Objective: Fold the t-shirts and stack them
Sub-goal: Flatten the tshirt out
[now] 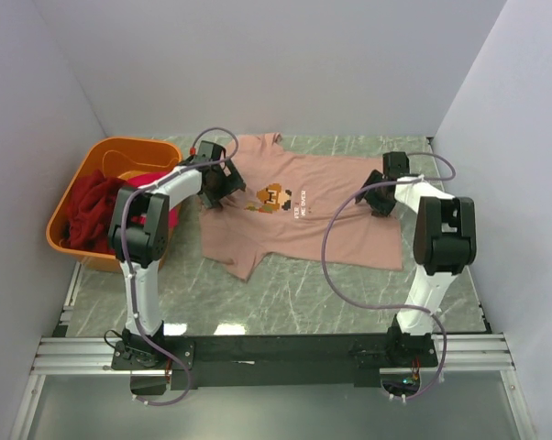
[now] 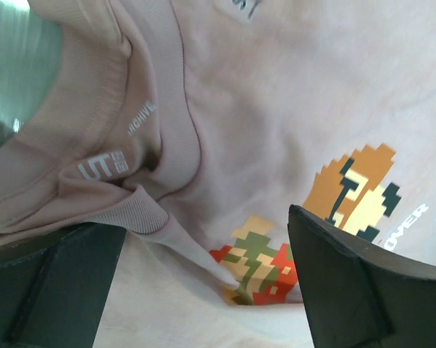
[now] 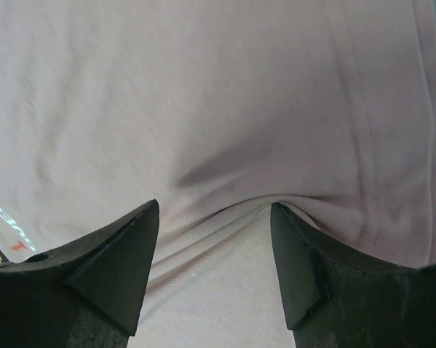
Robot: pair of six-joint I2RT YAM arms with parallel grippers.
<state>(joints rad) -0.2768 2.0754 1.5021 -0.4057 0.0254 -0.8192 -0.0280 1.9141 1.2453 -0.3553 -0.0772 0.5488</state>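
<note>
- Nearest the left wrist camera, two dark fingers of the left gripper fill the lower corners, their bases cut off by the frame edge. They stand wide apart, released, clamping nothing.
- Between and beyond them lies the pink t-shirt. Its ribbed collar buckles into a ridge at centre left, and the white lettering inside the neck is only partly legible.
- On the right of that frame sits the pixel print, with the right-hand finger covering its lower edge. Grey-green table shows through the neck opening at upper left.
- Seen from the right wrist, the right gripper is also parted, not clenched. Its tips rest on the cloth, with a small pucker raised between them. A stitched hem seam runs down the right side. Only a sliver of lettering shows at the left edge.
- Only the overhead view shows the whole layout. The shirt is spread in the middle of the table, neck toward the left of the frame and hem toward the right. The left gripper is at the collar and the right one near the hem.
- From above, both sets of fingers are visible.
- At the left of that frame an orange tub holds the dark red and magenta shirts in a heap. The left arm partly covers them, and I cannot tell how many there are.
</note>
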